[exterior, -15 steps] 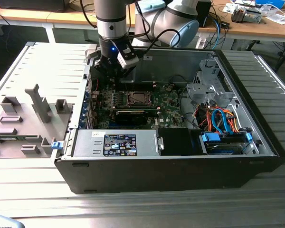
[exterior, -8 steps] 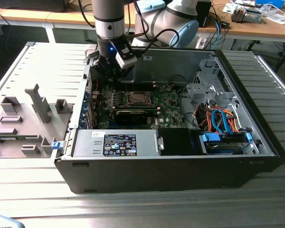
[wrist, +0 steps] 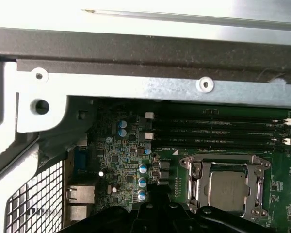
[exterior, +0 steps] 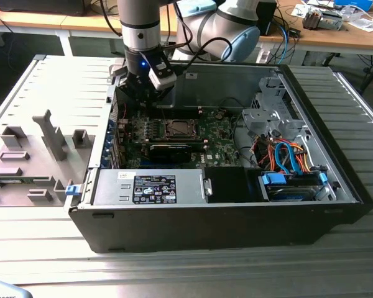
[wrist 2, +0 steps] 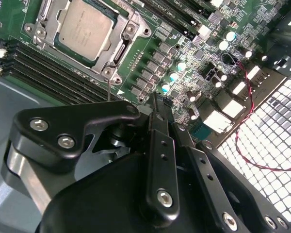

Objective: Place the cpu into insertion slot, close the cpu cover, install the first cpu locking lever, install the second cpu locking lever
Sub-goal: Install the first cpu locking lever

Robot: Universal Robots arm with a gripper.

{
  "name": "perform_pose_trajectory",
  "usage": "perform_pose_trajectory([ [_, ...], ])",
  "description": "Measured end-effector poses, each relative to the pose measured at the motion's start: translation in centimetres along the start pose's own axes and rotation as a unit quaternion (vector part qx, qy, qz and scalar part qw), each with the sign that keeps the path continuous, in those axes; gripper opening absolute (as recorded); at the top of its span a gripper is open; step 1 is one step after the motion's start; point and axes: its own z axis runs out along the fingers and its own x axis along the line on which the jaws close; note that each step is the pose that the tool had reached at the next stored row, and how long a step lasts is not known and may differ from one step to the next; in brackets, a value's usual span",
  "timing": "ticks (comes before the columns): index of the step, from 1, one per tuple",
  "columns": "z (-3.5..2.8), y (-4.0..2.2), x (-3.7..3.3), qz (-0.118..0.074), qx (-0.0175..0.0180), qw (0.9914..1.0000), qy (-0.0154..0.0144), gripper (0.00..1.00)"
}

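Observation:
The cpu [wrist 2: 84, 28] lies flat in the insertion slot [wrist 2: 120, 54], its silver-grey face showing through the window of the cpu cover [wrist 2: 68, 49], which lies down over it. The first wrist view shows the same cpu [wrist: 227, 190] framed by the cover [wrist: 222, 161]. A thin metal lever rod [wrist 2: 109, 87] runs from the socket's corner toward my gripper [wrist 2: 155, 104]. The gripper hangs shut and holding nothing, a short way off the socket, over the board's capacitors. In the exterior view the gripper [exterior: 141, 99] is to the left of the socket [exterior: 177, 129].
The green motherboard [exterior: 217, 133] lies inside an open black computer case [exterior: 224, 217]. Black memory slots [wrist: 218, 131] run beside the socket. A perforated metal case wall [wrist 2: 271, 141] with a red-black wire is close to the gripper. Drive cables [exterior: 286, 155] fill the exterior view's right.

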Motion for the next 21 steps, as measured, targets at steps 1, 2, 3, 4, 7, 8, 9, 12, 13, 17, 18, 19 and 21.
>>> perform_pose_trajectory([
  [1,0.00,0.02,0.00,0.000,-0.0001,1.00000,0.0000,0.11],
  [2,0.00,0.04,0.00,0.000,-0.0003,1.00000,0.0000,0.11],
  [3,0.01,0.04,0.00,0.000,-0.0005,1.00000,0.0000,0.11],
  [4,0.05,0.05,-0.05,0.000,-0.0007,1.00000,0.0000,0.11],
  [7,0.14,0.02,-0.64,0.001,-0.0053,0.99999,-0.0002,0.11],
  [8,0.14,0.02,-0.65,0.001,-0.0092,0.99996,-0.0003,0.11],
  [9,0.13,0.02,-0.65,0.002,-0.0143,0.99990,-0.0006,0.11],
  [12,0.14,0.11,-0.66,0.003,-0.0213,0.99977,-0.0010,0.11],
  [13,0.13,0.24,-0.67,0.003,-0.0213,0.99977,-0.0009,0.11],
  [17,0.11,1.16,-0.73,0.003,-0.0210,0.99977,-0.0009,0.11],
  [18,0.12,1.30,-0.76,0.003,-0.0207,0.99978,-0.0009,0.11],
  [19,0.12,1.36,-0.79,0.003,-0.0198,0.99980,-0.0009,0.11],
  [21,0.11,1.44,-1.12,0.003,-0.0185,0.99982,-0.0003,0.11],
])
